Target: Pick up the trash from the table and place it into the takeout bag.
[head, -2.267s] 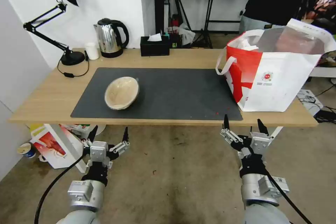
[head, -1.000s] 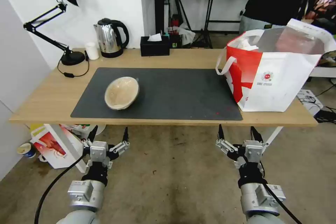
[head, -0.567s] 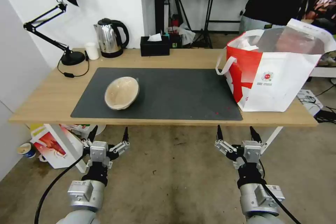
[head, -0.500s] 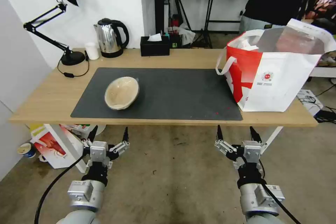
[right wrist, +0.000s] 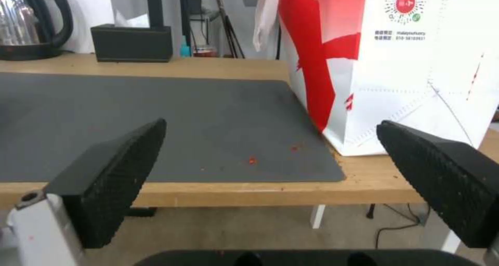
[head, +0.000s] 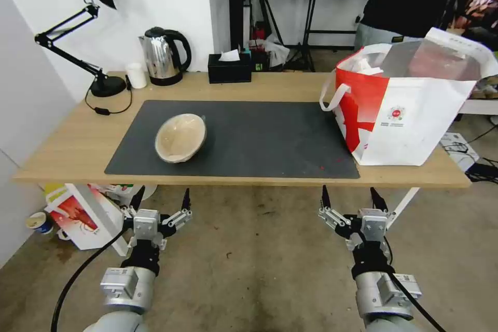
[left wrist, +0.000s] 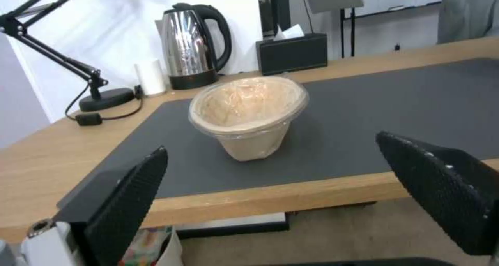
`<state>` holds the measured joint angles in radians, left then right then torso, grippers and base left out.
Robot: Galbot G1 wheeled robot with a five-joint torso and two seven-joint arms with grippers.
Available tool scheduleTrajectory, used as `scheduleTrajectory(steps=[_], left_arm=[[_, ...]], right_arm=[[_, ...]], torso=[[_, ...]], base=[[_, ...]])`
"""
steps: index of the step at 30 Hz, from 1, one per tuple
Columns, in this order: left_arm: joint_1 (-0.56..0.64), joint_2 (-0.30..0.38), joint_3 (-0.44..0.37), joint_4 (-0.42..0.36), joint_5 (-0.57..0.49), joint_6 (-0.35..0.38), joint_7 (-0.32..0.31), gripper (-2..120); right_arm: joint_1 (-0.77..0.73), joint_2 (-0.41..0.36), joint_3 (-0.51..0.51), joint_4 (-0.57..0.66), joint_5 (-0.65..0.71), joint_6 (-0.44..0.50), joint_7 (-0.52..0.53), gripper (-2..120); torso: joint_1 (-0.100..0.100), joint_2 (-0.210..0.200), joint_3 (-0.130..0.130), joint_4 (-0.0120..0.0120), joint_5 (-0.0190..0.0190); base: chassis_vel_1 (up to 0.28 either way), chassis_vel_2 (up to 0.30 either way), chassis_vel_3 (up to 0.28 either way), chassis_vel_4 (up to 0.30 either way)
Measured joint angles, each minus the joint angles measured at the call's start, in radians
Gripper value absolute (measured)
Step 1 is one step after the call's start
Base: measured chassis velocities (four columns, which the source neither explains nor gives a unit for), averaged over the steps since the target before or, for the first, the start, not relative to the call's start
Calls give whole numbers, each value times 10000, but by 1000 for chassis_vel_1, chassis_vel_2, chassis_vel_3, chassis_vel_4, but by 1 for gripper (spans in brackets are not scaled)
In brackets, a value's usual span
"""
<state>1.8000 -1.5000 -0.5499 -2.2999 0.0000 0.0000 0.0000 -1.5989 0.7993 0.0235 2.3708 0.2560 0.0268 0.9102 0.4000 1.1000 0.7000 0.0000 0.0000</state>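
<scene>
A long light-wood table (head: 67, 140) stands against a white wall, with a large dark grey mat (head: 259, 137) covering most of its middle. On the mat's left part sits the beige paper bowl (head: 180, 137), upright so its opening faces up; in the left wrist view a clear film lines its rim. At the table's right end stands the takeout bag (head: 415, 114), white with a red side panel, a small round red logo and white strap handles, its near corner resting at the mat's right edge. White crumpled material shows inside its open top, against silver foil lining. A few tiny red crumbs (right wrist: 252, 160) lie on the mat near the bag.

Along the back of the table are a black desk lamp (head: 88, 31), a small white cup (head: 137, 75), a steel electric kettle (head: 163, 55) and a black tissue box (head: 230, 68).

Both arms hang below the table's front edge, over the concrete floor. The left gripper (head: 161, 201) is in front of the bowl's side of the table, fingers spread wide and holding nothing. The right gripper (head: 348, 199) is below the mat's right corner, near the bag, also spread wide and empty. A red-and-white carton (head: 83, 215) sits on the floor under the table's left end.
</scene>
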Motion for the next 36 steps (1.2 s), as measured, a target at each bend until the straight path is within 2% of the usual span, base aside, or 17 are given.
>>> scheduleTrajectory(steps=[30,36], left_arm=[[-2,1,-2,0,-40,13,-2,100],[-124,52,-132,-277,-1259,519,-283,100]], right_arm=[[1,0,0,-2,2,3,5,100],[0,0,0,-1,1,3,6,100]], torso=[[0,0,0,0,0],[0,0,0,0,0]], base=[[0,0,0,0],[0,0,0,0]])
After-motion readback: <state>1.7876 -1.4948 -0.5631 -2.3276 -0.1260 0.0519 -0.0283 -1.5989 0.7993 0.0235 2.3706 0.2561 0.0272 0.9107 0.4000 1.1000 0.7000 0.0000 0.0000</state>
